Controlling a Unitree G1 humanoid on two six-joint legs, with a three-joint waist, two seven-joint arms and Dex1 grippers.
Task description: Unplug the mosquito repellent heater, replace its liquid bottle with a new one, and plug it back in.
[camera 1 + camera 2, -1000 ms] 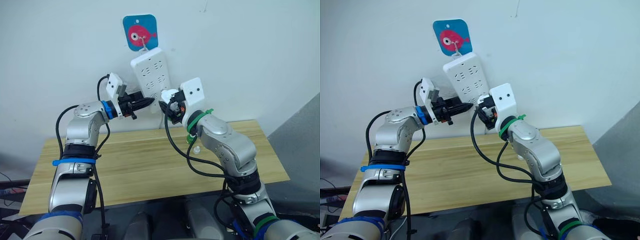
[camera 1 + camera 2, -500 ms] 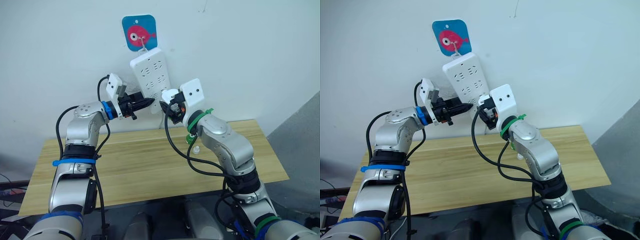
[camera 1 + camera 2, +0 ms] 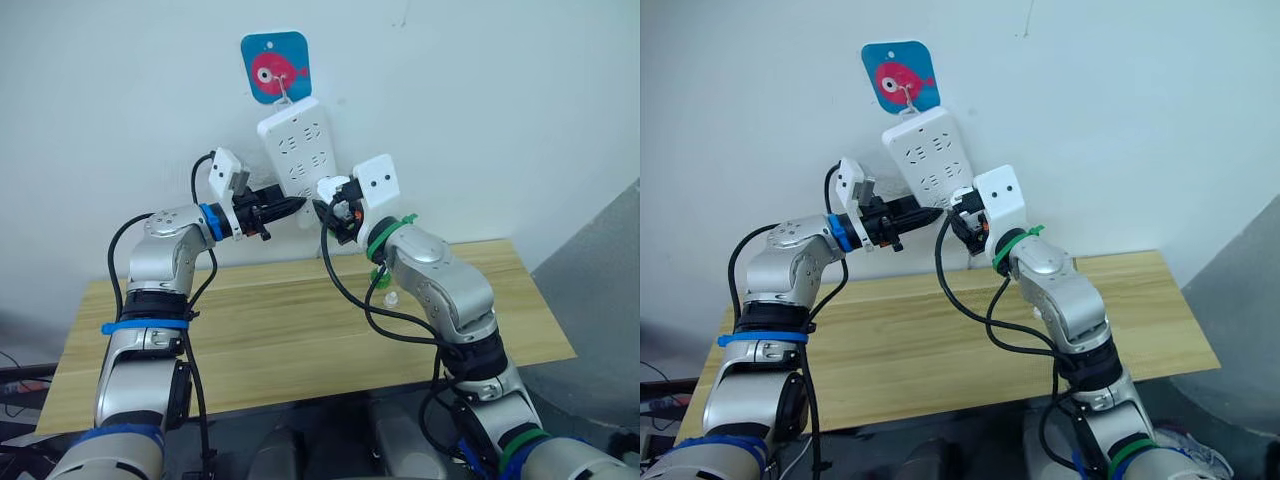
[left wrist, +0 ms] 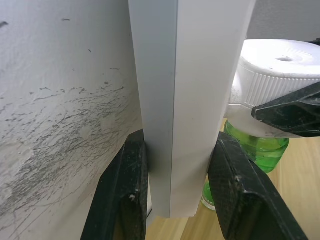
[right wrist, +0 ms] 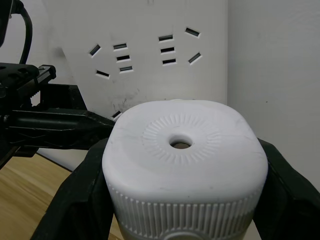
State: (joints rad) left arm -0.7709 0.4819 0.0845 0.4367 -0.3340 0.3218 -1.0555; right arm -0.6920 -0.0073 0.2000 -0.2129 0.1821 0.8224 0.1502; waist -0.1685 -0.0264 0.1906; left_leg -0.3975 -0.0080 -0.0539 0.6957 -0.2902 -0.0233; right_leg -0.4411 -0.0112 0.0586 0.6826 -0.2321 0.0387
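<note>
Now left claw (image 4: 172, 195) pinches power strip (image 4: 192, 100); right claw (image 5: 182, 195) clamps mosquito repellent heater (image 5: 182, 165).

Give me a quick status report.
Left gripper clamps the power strip's lower end. Right gripper holds the mosquito repellent heater at the strip, green bottle attached. Nothing in the way.

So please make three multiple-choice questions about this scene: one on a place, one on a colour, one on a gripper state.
1. The long white power strip hangs:
A) on the wall
B) on the wooden table
C) on the floor

2. The bottle under the rounded white plastic heater is:
A) red
B) green
C) blue

3. The right gripper is:
A) open
B) shut on the heater
C) shut on a cable

Answers: 1 A, it hangs below the fish sign. 2 B, the left wrist view shows the green bottle. 3 B, black fingers press both heater sides.
</note>
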